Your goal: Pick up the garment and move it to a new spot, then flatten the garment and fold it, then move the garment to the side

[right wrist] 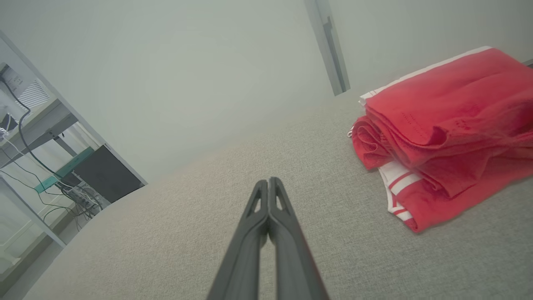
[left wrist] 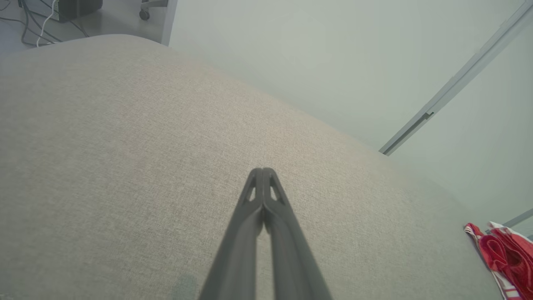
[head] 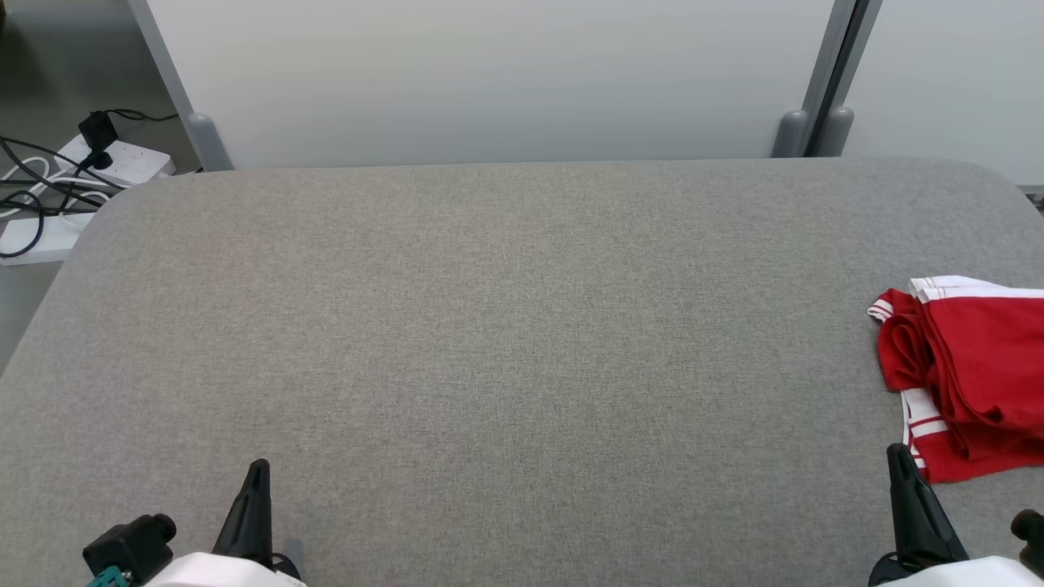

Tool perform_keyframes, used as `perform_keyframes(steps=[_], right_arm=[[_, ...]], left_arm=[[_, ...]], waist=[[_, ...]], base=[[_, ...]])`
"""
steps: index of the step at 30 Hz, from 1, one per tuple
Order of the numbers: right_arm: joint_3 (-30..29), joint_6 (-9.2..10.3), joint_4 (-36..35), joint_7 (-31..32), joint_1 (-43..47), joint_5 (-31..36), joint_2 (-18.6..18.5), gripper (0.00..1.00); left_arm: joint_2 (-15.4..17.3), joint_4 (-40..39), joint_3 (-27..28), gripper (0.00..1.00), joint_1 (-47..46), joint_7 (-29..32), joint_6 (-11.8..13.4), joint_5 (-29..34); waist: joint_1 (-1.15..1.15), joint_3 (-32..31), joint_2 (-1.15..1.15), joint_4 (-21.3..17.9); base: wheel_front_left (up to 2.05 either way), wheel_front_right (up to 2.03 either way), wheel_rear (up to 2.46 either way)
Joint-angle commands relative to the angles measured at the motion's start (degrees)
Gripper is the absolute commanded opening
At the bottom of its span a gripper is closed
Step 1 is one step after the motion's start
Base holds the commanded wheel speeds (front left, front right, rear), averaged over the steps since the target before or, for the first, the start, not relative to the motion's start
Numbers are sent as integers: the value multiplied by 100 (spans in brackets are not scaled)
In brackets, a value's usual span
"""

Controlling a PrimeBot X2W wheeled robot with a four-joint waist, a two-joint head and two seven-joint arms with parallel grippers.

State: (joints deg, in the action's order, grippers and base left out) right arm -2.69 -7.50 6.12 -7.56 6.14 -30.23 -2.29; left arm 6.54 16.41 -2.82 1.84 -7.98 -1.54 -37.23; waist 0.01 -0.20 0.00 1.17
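A big grey table (head: 489, 326) with a soft cloth top and round corners takes up most of the head view. Behind it, at 12 o'clock, stands a wide pale wall panel (head: 489, 81). A grey post (head: 824, 81) goes up next to it, near 1 o'clock.

The garment (head: 971, 375) is red with white stripes at its edges. It lies on the table far over at 3 o'clock. It is folded into a thick pile, and part of it runs off the side of the picture. A rolled bit of red cloth sticks out on the side that faces the middle of the table.

The left gripper (head: 258, 473) is down at 7 o'clock. Its two dark fingers are pressed together and point to 12 o'clock. It holds nothing. In the left wrist view the tips meet over bare grey cloth, with the garment far off near 4 o'clock.

The right gripper (head: 895, 452) is at 5 o'clock. Its fingers are pressed together too, with nothing between them. Its tip is just beside the near corner of the garment. In the right wrist view the red pile sits at 2 o'clock.

At 10 o'clock, on the floor (head: 49, 49), lies a white power strip (head: 122, 159) with black cables (head: 33, 196).
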Motion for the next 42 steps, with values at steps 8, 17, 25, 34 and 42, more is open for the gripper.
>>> perform_keyframes(steps=[8,17,25,34,42], right_arm=[[42,0,-56,114,-315,-693,-128,0],[32,0,35,226,-413,-1332,-148,0],[20,0,116,330,-501,-1899,-162,0],[2,1,209,449,-600,-2534,-175,0],[-17,1,291,558,-689,-3095,-185,0]], left_arm=[[29,-173,186,0,-367,148,-104,-594],[-15,-180,269,0,-415,292,-158,-1135],[-54,-186,344,0,-458,421,-207,-1617],[-97,-193,427,0,-507,565,-261,-2160],[-136,-199,501,0,-550,693,-309,-2643]], waist=[[-1,4,0,-11],[-1,7,0,-23],[-1,11,0,-33],[-1,15,0,-45],[-1,18,0,-56]], base=[[0,0,0],[0,0,0],[0,0,0],[0,0,0],[0,0,0]])
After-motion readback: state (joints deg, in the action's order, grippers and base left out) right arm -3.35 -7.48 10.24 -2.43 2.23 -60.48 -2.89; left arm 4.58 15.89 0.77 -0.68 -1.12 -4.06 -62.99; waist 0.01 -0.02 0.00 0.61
